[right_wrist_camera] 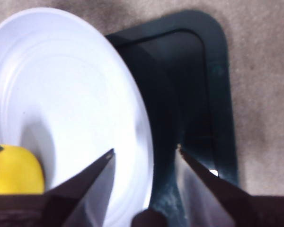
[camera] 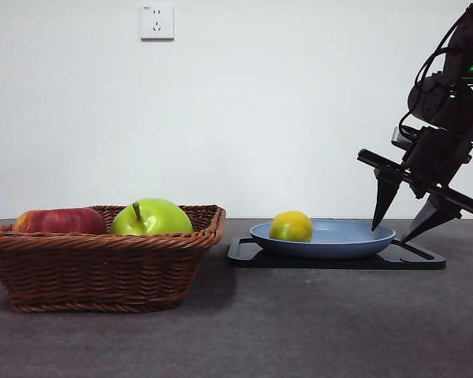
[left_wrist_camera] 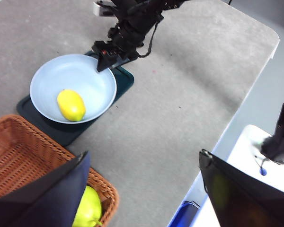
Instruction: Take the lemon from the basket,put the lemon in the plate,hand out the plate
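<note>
The lemon (camera: 291,226) lies in the light blue plate (camera: 355,240), which rests on a black tray (camera: 414,258). It also shows in the left wrist view (left_wrist_camera: 71,105) and the right wrist view (right_wrist_camera: 12,169). My right gripper (camera: 410,223) is open and straddles the plate's right rim (right_wrist_camera: 144,137), one jaw inside the plate and one outside over the tray. My left gripper (left_wrist_camera: 144,165) is open and empty, high above the table by the wicker basket (left_wrist_camera: 19,151), out of the front view.
The basket (camera: 102,264) stands at the left with a green apple (camera: 150,217) and a red apple (camera: 61,221) in it. A white wall socket (camera: 157,21) is on the back wall. The table's edge (left_wrist_camera: 255,80) runs past the tray.
</note>
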Robot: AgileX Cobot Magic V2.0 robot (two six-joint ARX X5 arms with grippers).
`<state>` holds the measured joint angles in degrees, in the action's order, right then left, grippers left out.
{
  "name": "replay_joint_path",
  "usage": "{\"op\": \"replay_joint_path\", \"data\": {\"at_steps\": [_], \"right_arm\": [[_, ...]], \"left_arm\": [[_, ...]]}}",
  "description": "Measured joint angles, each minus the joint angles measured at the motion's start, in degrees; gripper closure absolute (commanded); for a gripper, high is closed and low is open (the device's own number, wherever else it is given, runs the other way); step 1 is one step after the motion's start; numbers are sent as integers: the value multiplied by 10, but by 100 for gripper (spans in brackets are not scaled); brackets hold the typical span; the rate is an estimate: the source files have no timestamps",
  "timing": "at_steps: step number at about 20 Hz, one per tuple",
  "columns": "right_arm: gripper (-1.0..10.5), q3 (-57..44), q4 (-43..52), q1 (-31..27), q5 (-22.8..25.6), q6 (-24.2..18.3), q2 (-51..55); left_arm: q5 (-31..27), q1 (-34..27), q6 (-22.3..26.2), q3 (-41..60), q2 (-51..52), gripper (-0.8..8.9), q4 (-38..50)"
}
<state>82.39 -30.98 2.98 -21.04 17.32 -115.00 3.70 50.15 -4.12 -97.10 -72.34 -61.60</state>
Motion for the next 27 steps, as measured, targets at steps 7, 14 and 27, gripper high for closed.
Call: {"op": "replay_joint_path", "data": {"at_steps": [7,14,27], "right_arm": [[829,0,-54,-14,0,-30,89],[944,1,-233,18,6,-123,233],[944,-318,8,230,318,-142,628]], "left_arm": [[-112,-4,41,0,-10,644,0],[-180,-68,124,0,-53,808,10],[24,-318,113,297,87,808,238]]}}
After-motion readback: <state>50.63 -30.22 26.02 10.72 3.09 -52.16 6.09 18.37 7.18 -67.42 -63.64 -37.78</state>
